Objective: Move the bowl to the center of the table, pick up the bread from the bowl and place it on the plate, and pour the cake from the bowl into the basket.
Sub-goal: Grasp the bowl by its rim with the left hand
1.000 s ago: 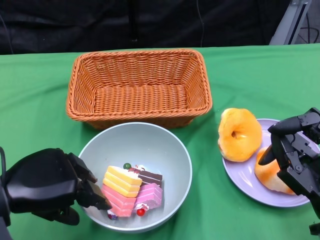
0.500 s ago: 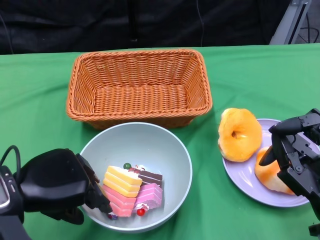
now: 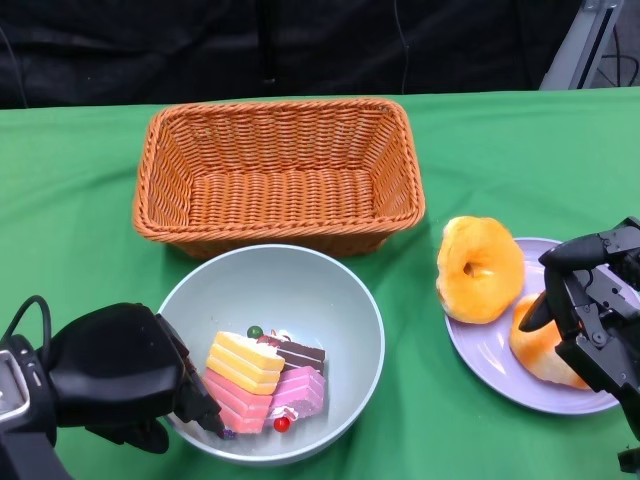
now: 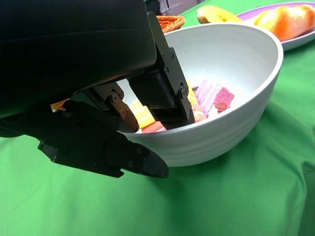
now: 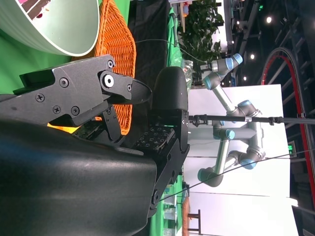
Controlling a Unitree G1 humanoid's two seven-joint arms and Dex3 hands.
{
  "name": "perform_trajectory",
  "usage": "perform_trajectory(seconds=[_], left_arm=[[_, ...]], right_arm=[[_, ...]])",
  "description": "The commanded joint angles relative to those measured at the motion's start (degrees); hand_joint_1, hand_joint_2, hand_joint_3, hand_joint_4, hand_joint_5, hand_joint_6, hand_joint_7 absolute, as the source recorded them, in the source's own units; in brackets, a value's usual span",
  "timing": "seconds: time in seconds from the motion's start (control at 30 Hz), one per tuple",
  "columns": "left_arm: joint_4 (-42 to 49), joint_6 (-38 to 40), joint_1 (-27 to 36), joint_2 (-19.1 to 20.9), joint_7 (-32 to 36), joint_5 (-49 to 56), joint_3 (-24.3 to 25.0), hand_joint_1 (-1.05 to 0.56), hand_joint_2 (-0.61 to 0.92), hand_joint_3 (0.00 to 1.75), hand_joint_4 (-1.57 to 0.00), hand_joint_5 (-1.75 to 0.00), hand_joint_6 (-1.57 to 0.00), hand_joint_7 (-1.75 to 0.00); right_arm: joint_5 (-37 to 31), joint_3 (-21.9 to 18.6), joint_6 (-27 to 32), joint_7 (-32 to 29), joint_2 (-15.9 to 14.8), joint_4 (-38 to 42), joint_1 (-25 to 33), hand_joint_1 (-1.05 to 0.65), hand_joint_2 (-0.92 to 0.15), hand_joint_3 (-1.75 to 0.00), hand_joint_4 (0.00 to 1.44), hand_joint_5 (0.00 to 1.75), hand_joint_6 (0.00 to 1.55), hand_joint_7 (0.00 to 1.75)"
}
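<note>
On my far left, the left robot hand (image 3: 120, 375) sits at the near-left rim of the bowl (image 3: 300, 285). My left wrist view shows one side of the open gripper reaching inside toward the cake while the other hangs outside the wall, so I read it as not pinching the bowl's edge.

The bowl is pale grey-green and stands upright on the green tabletop (image 3: 70, 200), just in front of the basket (image 3: 278, 172). Inside it I see the cake (image 3: 262, 385): a yellow-and-orange layered slice, a pink slice and a brown-topped piece, with small red and green beads beside them, all lying toward the bowl's near side.

Behind the bowl, the orange wicker basket stands upright with its near wall almost touching the bowl's far rim.

Moving right, a ring-shaped bread (image 3: 480, 268) leans on the left edge of the purple plate (image 3: 490, 360), partly hanging over the cloth. A second bread piece (image 3: 540, 345) lies on the plate, partly hidden behind the right robot hand (image 3: 595, 315).

That right robot hand hovers over the plate's right half with its fingers curled downward. I cannot tell whether they touch the bread, and the right wrist view does not settle it.
</note>
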Motion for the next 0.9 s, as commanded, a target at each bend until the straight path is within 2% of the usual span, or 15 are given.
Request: perform_trajectory(seconds=[0.03,0.27,0.9], left_arm=[[0.42,0.82,0.01,0.55,0.25,0.46,-0.61,-0.38,0.92,0.02,-0.87,0.0,-0.89,0.0],[0.7,2.7,-0.54,0.28,-1.21,0.23,-2.01,-0.37,0.92,0.04,-0.82,0.0,-0.84,0.0],[6.0,5.51,-3.02,-2.26,2.33,3.31,-6.07,-0.36,0.92,0.1,-0.84,-0.01,-0.85,-0.01]], right_arm=[[0.76,-0.82,0.32,0.02,-0.38,-1.14,0.28,-0.11,-0.86,-0.58,0.7,1.63,0.69,1.19],[0.83,-1.07,0.52,0.05,-0.44,-1.12,0.31,-0.11,-0.88,-0.55,0.69,1.62,0.68,1.18],[1.4,-1.58,0.83,0.08,-0.29,-0.85,-0.21,-0.12,-0.87,-0.53,0.7,1.63,0.69,1.18]])
